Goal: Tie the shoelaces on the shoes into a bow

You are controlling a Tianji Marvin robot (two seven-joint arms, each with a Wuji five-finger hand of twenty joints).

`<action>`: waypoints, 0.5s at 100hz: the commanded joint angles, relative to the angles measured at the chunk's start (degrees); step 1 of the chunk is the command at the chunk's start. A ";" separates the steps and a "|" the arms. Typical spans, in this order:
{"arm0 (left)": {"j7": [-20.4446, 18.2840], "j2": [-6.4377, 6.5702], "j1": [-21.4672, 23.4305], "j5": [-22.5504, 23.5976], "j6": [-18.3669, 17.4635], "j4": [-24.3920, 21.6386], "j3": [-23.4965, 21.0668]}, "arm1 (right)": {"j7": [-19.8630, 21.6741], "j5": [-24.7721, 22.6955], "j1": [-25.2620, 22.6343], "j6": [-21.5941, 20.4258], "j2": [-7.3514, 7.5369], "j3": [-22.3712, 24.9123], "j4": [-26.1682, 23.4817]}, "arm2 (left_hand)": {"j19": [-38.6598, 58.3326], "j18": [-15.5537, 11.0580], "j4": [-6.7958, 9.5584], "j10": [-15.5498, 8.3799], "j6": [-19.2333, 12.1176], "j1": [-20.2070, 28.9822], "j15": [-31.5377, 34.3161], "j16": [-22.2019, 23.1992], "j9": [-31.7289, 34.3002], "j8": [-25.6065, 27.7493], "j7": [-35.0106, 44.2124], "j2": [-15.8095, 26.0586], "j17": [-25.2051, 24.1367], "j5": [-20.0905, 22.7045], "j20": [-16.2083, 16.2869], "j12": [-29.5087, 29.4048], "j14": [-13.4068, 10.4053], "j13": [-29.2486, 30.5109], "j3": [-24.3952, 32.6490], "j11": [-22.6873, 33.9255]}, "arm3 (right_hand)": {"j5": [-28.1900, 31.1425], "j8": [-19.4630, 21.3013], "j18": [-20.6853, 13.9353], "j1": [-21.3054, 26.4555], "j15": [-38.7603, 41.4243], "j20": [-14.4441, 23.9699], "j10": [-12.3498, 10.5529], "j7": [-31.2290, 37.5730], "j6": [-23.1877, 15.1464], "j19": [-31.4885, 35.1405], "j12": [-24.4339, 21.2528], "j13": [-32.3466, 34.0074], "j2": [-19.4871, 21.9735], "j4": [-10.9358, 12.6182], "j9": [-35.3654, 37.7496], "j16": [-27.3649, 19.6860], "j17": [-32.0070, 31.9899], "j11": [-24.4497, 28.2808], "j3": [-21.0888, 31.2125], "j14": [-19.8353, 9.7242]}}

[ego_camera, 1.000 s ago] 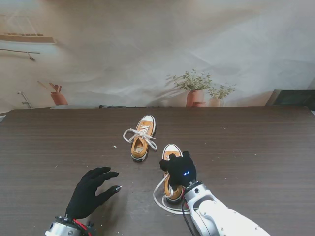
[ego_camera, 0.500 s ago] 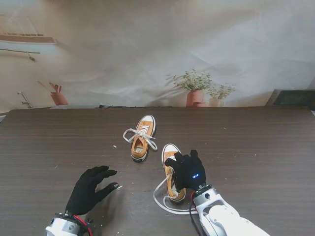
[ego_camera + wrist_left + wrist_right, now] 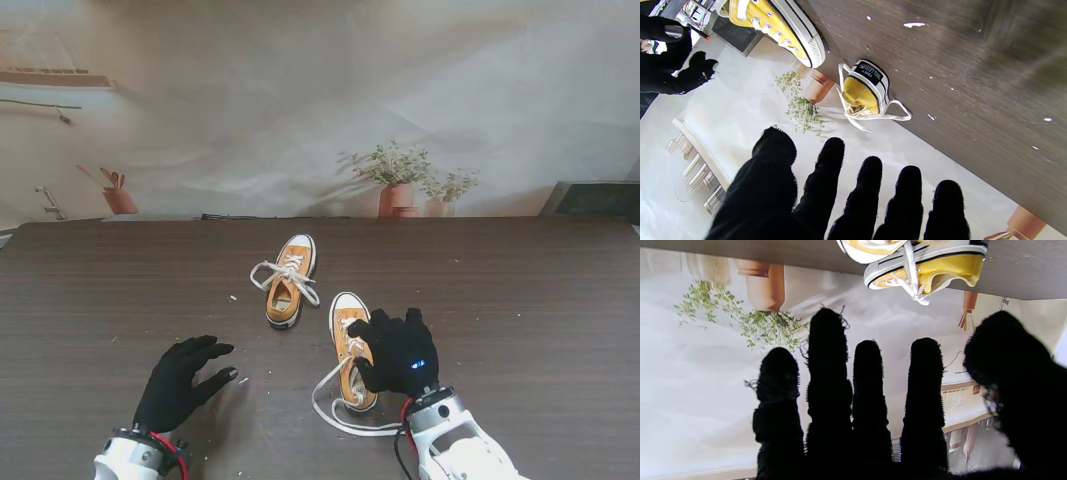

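Two yellow canvas shoes with white laces stand on the dark wooden table. The far shoe [image 3: 289, 279] [image 3: 868, 89] [image 3: 933, 268] has its laces tied across the tongue. The near shoe [image 3: 350, 345] [image 3: 780, 28] has a loose lace [image 3: 335, 405] looping onto the table nearer to me. My right hand [image 3: 400, 352] hovers at the near shoe's right side, fingers extended and apart, holding nothing. My left hand [image 3: 185, 380] rests low over the table to the left of both shoes, fingers [image 3: 870, 186] spread, empty.
Small white specks [image 3: 232, 298] lie scattered on the table. Beyond the far edge a printed backdrop shows potted plants [image 3: 400, 180]. A dark box [image 3: 600, 198] sits at the far right corner.
My right hand has risen from the near shoe and moved to the right, uncovering more of its top. My left hand has shifted slightly to the left.
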 commanded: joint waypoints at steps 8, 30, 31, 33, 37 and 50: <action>-1.36 0.17 -0.22 0.11 0.19 0.03 0.44 | 0.60 0.08 -1.83 0.36 0.46 -0.26 -0.63 | -0.67 0.08 0.98 0.77 0.70 2.16 0.01 0.52 -0.54 0.47 -0.02 1.39 -0.30 0.74 -0.46 0.72 -0.24 -0.86 -0.44 -0.11 | -0.31 1.15 0.88 -0.85 -0.93 0.76 1.03 -1.14 2.97 -0.05 -0.64 -1.05 1.77 2.42 -0.19 -0.49 -0.82 -0.95 -2.41 1.00; -1.61 0.21 -0.40 -0.17 -0.40 0.25 0.71 | -3.97 -1.46 0.97 -4.76 1.30 -1.17 4.32 | -0.65 0.09 0.86 0.84 0.67 2.29 0.16 0.54 -0.55 0.45 0.00 1.58 -0.22 0.83 -0.49 0.72 -0.21 -0.83 -0.40 -0.02 | 1.14 -0.45 -0.86 8.61 -1.41 0.80 -1.17 5.53 -1.11 -0.58 -0.38 -1.17 -4.65 -3.61 -0.20 0.03 -0.43 -0.56 4.59 -1.47; -1.62 0.21 -0.40 -0.17 -0.43 0.26 0.71 | -4.08 -1.53 1.12 -4.83 1.33 -1.27 4.56 | -0.64 0.12 0.86 0.83 0.67 2.31 0.16 0.53 -0.55 0.46 0.02 1.57 -0.19 0.86 -0.49 0.71 -0.20 -0.86 -0.39 -0.02 | 1.05 -0.44 -0.95 8.80 -1.44 0.78 -1.29 5.60 -1.39 -0.60 -0.39 -1.12 -4.95 -3.34 -0.18 0.02 -0.35 -0.55 4.96 -1.61; -1.65 0.21 -0.41 -0.18 -0.50 0.28 0.71 | -4.33 -1.60 1.41 -4.87 1.38 -1.52 5.06 | -0.63 0.14 0.85 0.80 0.65 2.33 0.15 0.53 -0.58 0.46 0.02 1.59 -0.17 0.86 -0.49 0.71 -0.21 -0.88 -0.39 -0.03 | 0.90 -0.22 -1.07 9.40 -1.46 0.71 -1.43 5.74 -2.11 -0.66 -0.41 -0.95 -5.68 -2.67 -0.02 0.00 -0.01 -0.49 5.73 -1.72; -1.69 0.22 -0.41 -0.22 -0.62 0.31 0.71 | -4.69 -1.48 1.89 -4.75 1.39 -2.05 5.92 | -0.64 0.12 0.84 0.83 0.68 2.43 0.17 0.53 -0.55 0.46 0.05 1.58 -0.19 0.90 -0.50 0.71 -0.16 -0.87 -0.35 -0.01 | 0.72 0.53 -1.20 10.35 -1.41 0.61 -1.67 5.87 -3.08 -0.75 -0.39 -0.64 -6.76 -1.28 0.26 0.01 0.39 -0.32 6.82 -1.89; -1.36 0.16 -0.39 -0.20 -0.89 0.40 0.71 | -6.35 -0.72 3.56 -4.05 1.28 -3.86 8.74 | -0.61 0.09 0.80 0.78 0.61 2.58 0.27 0.53 -0.53 0.49 0.15 1.67 -0.14 1.02 -0.51 0.71 -0.24 -0.78 -0.33 0.04 | 1.13 6.06 -1.27 13.55 -1.00 0.65 -2.37 6.28 -4.71 -0.42 -0.92 0.21 -10.79 -0.62 1.12 0.05 1.46 0.46 8.59 -2.37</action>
